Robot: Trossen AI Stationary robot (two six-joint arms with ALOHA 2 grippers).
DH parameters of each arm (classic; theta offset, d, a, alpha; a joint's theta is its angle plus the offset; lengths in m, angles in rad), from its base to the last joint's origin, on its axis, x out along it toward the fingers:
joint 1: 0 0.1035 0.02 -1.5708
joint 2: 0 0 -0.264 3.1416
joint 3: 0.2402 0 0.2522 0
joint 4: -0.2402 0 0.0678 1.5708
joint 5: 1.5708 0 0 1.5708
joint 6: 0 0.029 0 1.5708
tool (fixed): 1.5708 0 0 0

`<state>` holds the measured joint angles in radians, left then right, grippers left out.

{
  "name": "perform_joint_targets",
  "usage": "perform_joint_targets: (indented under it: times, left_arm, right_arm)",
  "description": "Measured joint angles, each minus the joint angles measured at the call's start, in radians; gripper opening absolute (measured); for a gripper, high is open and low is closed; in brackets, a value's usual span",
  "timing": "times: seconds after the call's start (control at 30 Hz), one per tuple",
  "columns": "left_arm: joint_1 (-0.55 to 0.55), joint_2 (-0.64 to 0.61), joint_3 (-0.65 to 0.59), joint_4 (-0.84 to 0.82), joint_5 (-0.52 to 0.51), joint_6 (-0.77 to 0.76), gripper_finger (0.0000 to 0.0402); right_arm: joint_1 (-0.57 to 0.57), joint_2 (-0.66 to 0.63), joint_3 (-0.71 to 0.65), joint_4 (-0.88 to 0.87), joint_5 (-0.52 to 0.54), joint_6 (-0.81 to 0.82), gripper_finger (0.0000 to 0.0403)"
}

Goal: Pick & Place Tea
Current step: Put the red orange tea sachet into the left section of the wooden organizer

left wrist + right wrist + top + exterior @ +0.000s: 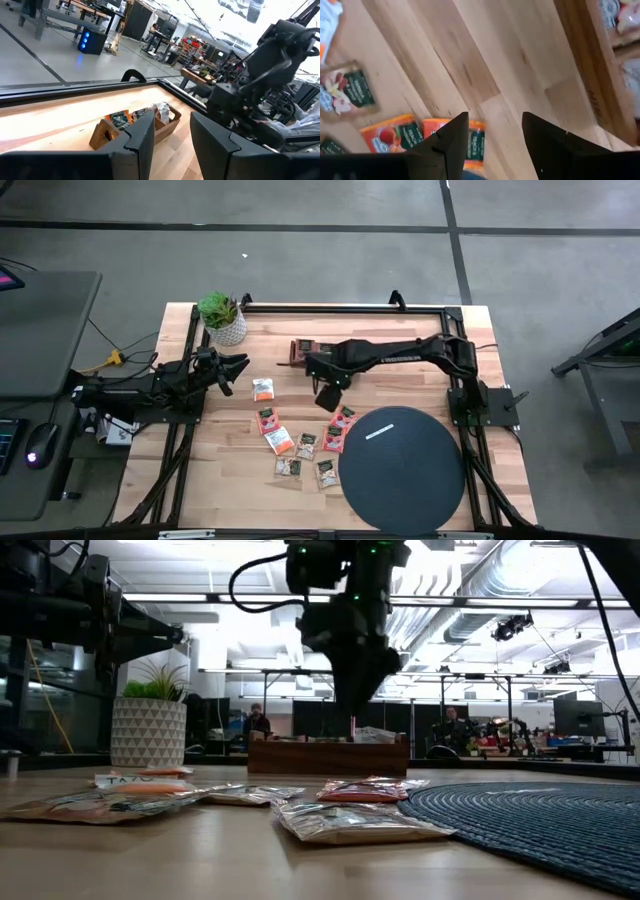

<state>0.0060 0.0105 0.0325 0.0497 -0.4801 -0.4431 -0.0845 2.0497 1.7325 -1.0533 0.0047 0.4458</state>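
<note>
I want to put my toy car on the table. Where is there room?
Bare wood lies along the back edge between the plant pot and the wooden tray, and at the front left corner. It is crowded mid-table, where tea sachets lie scattered beside the black disc, under the right gripper.

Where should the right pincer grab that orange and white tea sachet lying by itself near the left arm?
The lone orange-and-white sachet lies flat on the table, apart from the other packets. Probably best to come straight down with the right pincer, open above the table, and pinch across two opposite edges, since its thin flat shape offers nothing to grip from the side.
</note>
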Motion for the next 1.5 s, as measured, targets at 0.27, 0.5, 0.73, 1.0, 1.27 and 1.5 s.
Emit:
perform_joint_targets:
  times: [0.27, 0.5, 0.73, 1.0, 1.27, 1.5]
  left_arm:
    - [0.0, 0.0, 0.0, 0.0, 0.0, 0.0, 0.0123]
    - [0.0, 0.0, 0.0, 0.0, 0.0, 0.0, 0.0123]
    - [0.0, 0.0, 0.0, 0.0, 0.0, 0.0, 0.0123]
    - [0.0, 0.0, 0.0, 0.0, 0.0, 0.0, 0.0123]
    - [0.0, 0.0, 0.0, 0.0, 0.0, 0.0, 0.0124]
    - [0.0, 0.0, 0.0, 0.0, 0.0, 0.0, 0.0123]
  right_arm:
    - [0.03, -0.064, -0.209, 0.178, -0.084, 0.151, 0.0184]
    - [0.063, -0.083, -0.309, 0.221, -0.124, 0.182, 0.021]
    - [0.073, -0.083, -0.329, 0.225, -0.095, 0.158, 0.0237]
    - [0.073, -0.082, -0.329, 0.224, -0.071, 0.13, 0.024]
    - [0.093, -0.051, -0.329, 0.239, -0.098, 0.141, 0.024]
    - [0.092, -0.019, -0.329, 0.249, -0.117, 0.151, 0.024]
